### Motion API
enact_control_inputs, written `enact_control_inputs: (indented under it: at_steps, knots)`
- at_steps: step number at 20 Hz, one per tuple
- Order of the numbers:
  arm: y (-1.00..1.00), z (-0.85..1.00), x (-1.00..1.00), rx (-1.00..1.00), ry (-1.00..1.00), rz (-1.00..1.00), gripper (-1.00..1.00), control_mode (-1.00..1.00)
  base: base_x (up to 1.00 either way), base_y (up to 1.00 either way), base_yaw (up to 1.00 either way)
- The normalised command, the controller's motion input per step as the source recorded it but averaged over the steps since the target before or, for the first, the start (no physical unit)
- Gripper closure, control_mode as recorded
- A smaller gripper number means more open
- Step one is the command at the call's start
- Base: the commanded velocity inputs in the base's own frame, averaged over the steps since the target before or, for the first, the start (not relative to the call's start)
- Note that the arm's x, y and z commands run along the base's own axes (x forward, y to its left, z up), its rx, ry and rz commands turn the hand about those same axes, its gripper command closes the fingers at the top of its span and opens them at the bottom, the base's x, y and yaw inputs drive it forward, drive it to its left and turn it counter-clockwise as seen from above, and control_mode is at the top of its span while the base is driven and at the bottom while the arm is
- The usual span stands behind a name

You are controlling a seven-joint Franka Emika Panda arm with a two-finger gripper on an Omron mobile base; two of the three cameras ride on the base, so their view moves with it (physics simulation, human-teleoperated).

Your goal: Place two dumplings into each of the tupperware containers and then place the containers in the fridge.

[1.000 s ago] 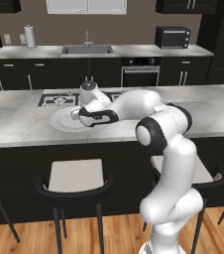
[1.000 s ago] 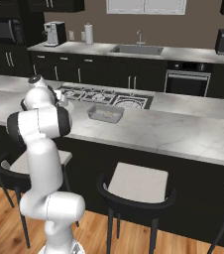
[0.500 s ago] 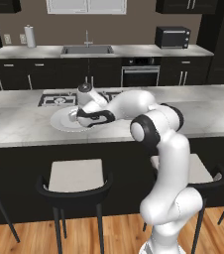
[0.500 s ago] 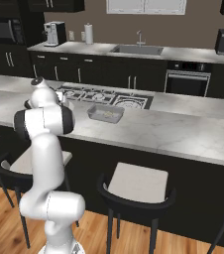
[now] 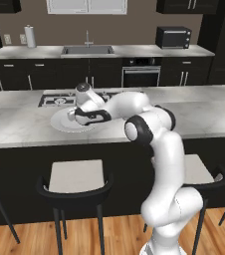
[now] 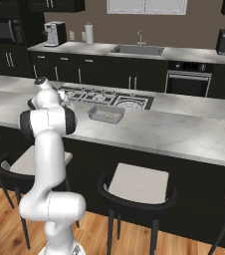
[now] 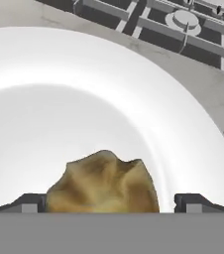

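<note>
Hanging low over a round white plate (image 5: 59, 122), the pincer (image 7: 112, 201) has its two dark fingertips (image 7: 27, 202) spread wide apart. One tan dumpling (image 7: 104, 182) with pale folds sits on the plate right between the tips. I cannot tell if the tips touch it. In the hand view the plate's rim (image 7: 193, 114) curves past a dark stove top (image 7: 183, 27) with metal grates just beside it.

From the left base view, the white arm (image 5: 149, 129) reaches left across the grey marble table (image 5: 204, 112) to the plate. The pincer (image 5: 76, 117) is down at the plate's right side.

From the right base view, a clear greyish tupperware container (image 6: 106, 114) sits on the table (image 6: 184, 134), just in front of the stove top (image 6: 109, 97) and well apart from the arm (image 6: 47, 119). Something small and pale lies inside it, too small to name
</note>
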Motion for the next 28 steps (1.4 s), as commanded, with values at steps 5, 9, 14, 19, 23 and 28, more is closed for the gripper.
enact_control_inputs:
  at_steps: [5, 9, 14, 19, 23, 28]
  knots:
    - [0.01, -0.16, 0.03, 0.00, 0.06, 0.00, -1.00, -1.00, 0.00, 0.00, 0.00]
    - [0.07, -0.34, 0.00, -0.01, 0.15, 0.00, 1.00, -1.00, 0.00, 0.00, 0.00]
    - [0.00, -0.33, 0.00, 0.00, 0.15, 0.00, 1.00, -1.00, 0.00, 0.00, 0.00]
    - [-0.27, -0.05, -0.43, 0.00, 0.00, 0.00, 1.00, -1.00, 0.00, 0.00, 0.00]
    - [-0.34, 0.23, -0.34, 0.00, 0.00, 0.00, 1.00, -1.00, 0.00, 0.00, 0.00]
    - [-0.68, 0.65, -0.32, 0.00, -0.01, -0.10, 1.00, -1.00, 0.00, 0.00, 0.00]
